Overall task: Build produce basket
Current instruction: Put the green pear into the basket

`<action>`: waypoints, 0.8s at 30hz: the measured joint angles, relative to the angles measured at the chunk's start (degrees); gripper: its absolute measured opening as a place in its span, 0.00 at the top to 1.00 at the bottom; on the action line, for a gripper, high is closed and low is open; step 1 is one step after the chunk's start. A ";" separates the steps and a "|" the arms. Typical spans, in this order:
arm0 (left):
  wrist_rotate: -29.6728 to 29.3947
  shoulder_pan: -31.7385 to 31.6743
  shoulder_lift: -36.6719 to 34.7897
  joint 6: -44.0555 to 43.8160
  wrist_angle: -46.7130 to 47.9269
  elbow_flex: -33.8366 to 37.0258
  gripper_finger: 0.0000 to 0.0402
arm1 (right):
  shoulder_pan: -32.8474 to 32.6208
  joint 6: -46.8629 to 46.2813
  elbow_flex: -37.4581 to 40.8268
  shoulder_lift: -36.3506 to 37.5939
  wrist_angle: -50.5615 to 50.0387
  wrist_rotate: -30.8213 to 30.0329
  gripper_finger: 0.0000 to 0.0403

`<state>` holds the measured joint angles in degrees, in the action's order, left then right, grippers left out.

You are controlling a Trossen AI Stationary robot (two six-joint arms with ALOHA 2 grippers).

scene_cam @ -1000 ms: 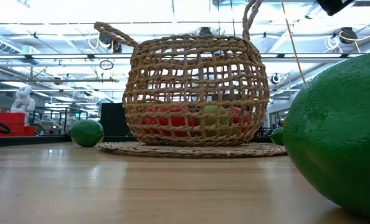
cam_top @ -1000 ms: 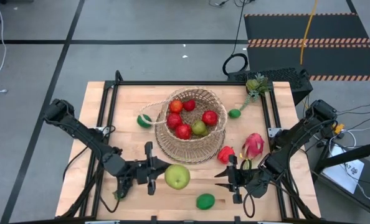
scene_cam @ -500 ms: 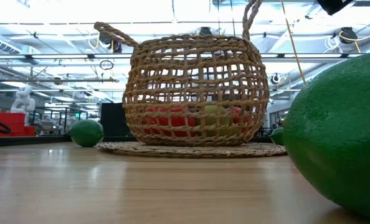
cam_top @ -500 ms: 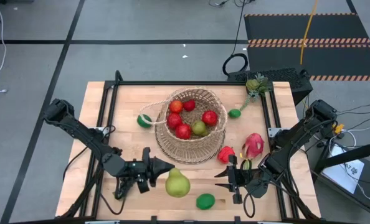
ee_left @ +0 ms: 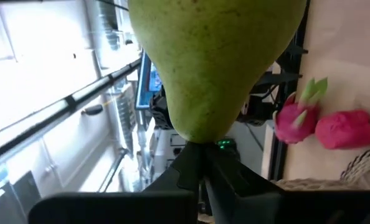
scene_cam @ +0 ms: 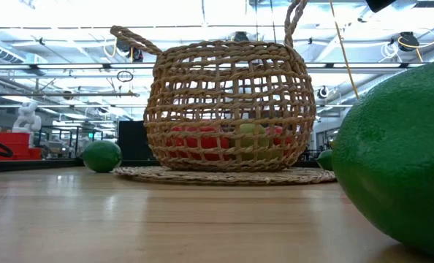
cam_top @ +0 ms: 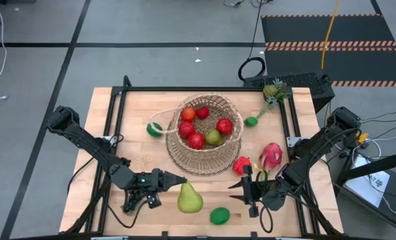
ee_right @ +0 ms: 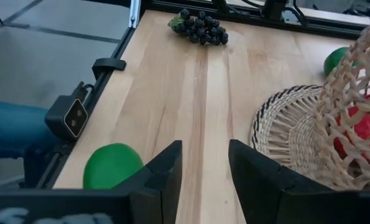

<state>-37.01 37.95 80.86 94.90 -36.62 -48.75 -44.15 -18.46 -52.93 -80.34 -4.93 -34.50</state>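
The woven basket [cam_top: 206, 137] stands mid-table and holds several red fruits and a green one [cam_top: 213, 137]. In front of it, above the table, hangs a green pear [cam_top: 190, 198], with my left gripper [cam_top: 179, 179] shut on its narrow end. My right gripper [cam_top: 238, 190] stands open to the pear's right, nothing between its fingers [ee_right: 165, 171]. A lime [cam_top: 219, 215] lies near the front edge. A pink dragon fruit [cam_top: 271, 156] and a red fruit [cam_top: 241, 165] lie right of the basket. Dark grapes [ee_right: 197, 26] show in the right wrist view. My left gripper pinches the pear's stem end [ee_left: 197, 144] between its two shut fingertips. The fingers lie level and come from the table's left. The pear sticks out past the fingertips, its wide end slanting toward the near edge, lifted clear of the table.
A lime lies left of the basket, a small lime [cam_top: 251, 121] at its far right, and a spiky green fruit [cam_top: 275, 90] at the far right corner. Black frame rails [cam_top: 111, 133] border the table. The near lime [scene_cam: 400, 161] fills the low view's right side.
My left gripper has rolled about its own axis without shifting place. The pear has turned with it: earlier it showed round from above, now it shows lengthwise, its wide end toward the near edge. The gripper stays shut on it.
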 joint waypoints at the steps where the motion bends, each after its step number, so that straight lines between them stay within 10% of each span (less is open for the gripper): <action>1: 0.00 0.00 0.00 1.03 0.00 -0.01 0.96 | 0.14 0.48 0.00 0.00 0.00 0.02 0.68; 24: 0.11 -0.28 0.00 -12.90 -0.95 -0.01 0.96 | 4.28 2.72 0.00 0.00 0.46 0.04 0.68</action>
<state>-36.91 37.67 80.86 82.00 -37.57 -48.75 -39.87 -15.74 -52.93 -80.34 -4.47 -34.46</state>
